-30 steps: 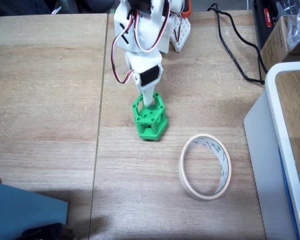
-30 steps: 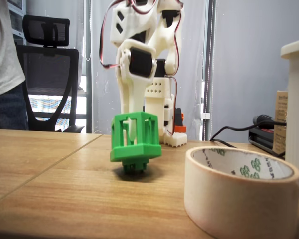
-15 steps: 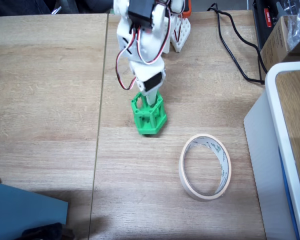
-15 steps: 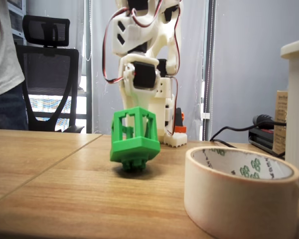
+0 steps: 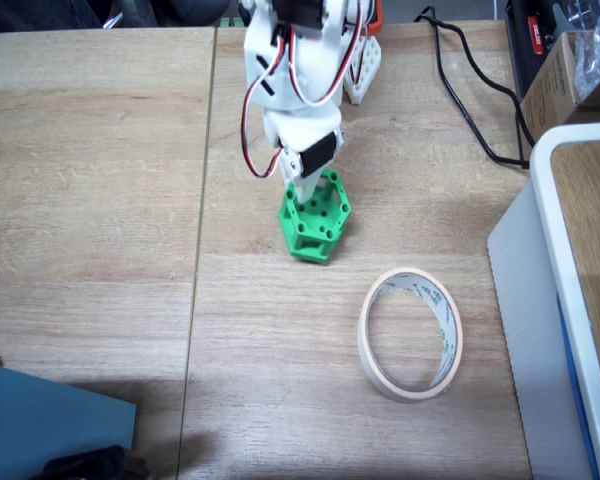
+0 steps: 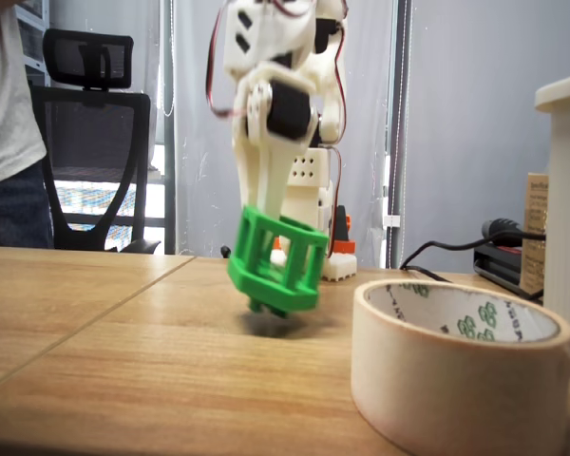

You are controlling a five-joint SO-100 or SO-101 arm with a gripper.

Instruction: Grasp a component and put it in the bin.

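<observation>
- The gripper [image 5: 308, 200] points down from the white arm and reaches into the top of the green component [image 5: 316, 217], with its fingers clenched on the block's frame; in the low side fixed view the gripper [image 6: 271, 249] shows inside the open frame of the component [image 6: 276, 260].
- In that side view the component hangs tilted, its underside clear of the wooden table [image 6: 95, 351], with a shadow on the wood below it.
- The bin [image 5: 411, 333], a cream tape ring, lies flat on the table [image 5: 90, 180]; from above it sits below and to the right of the component, apart from it, with bare wood between the two.
- In the side view the bin [image 6: 461, 366] stands in the foreground to the right of the component, its near wall unbroken and printed marks on its inner face.
- Relative to the bin in the view from above: a white panel [image 5: 550, 300] runs just to its right, black cables [image 5: 470, 80] lie above it near the top edge, a cardboard box [image 5: 565, 70] sits at the upper right, and a blue object [image 5: 50, 430] lies far to its left at the bottom corner.
- Beyond the component in the side view stand the arm's white base [image 6: 313, 218], a black office chair [image 6: 95, 133] to the left, and part of a person's light sleeve [image 6: 5, 95] at the left edge.
</observation>
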